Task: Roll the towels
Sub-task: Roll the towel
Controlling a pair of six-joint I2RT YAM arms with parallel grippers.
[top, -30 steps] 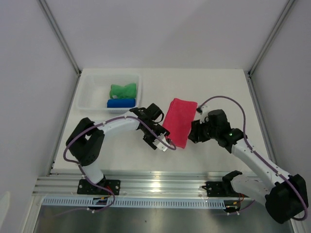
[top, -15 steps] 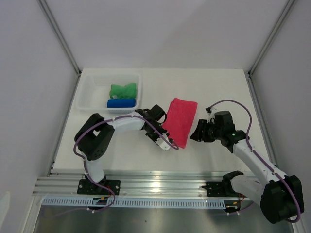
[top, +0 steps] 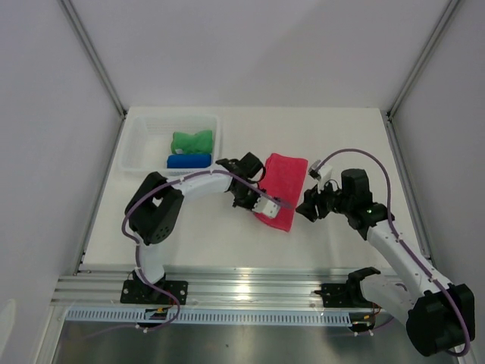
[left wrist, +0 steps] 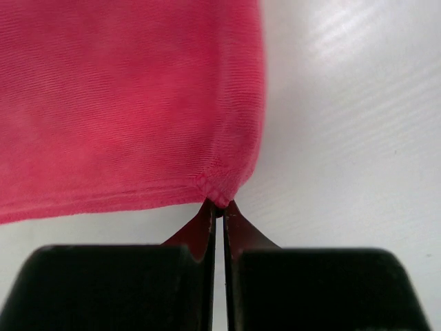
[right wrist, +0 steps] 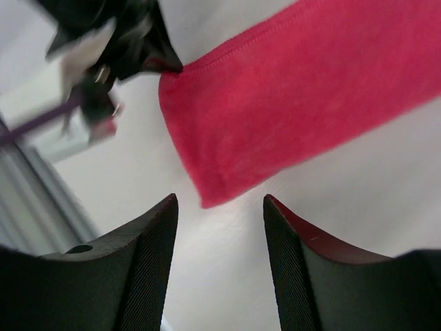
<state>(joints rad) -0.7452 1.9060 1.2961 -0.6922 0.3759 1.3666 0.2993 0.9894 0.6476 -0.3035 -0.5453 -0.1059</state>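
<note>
The pink towel [top: 283, 182] lies flat mid-worktop [top: 341, 136]. The left end effector [left wrist: 219, 214] is clamped together on its near-left corner. The right end effector [right wrist: 220, 207], fingers apart, hovers just right of the near-right corner, not touching. The green towel [top: 191, 142] and the blue towel [top: 189, 161] sit in the basket [top: 132, 148] at far left.

The top camera looked down from above and behind the arm bases [top: 151, 291], far enough to take in the whole table [top: 341, 136]. Each wrist camera looked out past its fingers [right wrist: 148, 262], low and close. All three views shared the near end of the pink towel [top: 282, 186].
</note>
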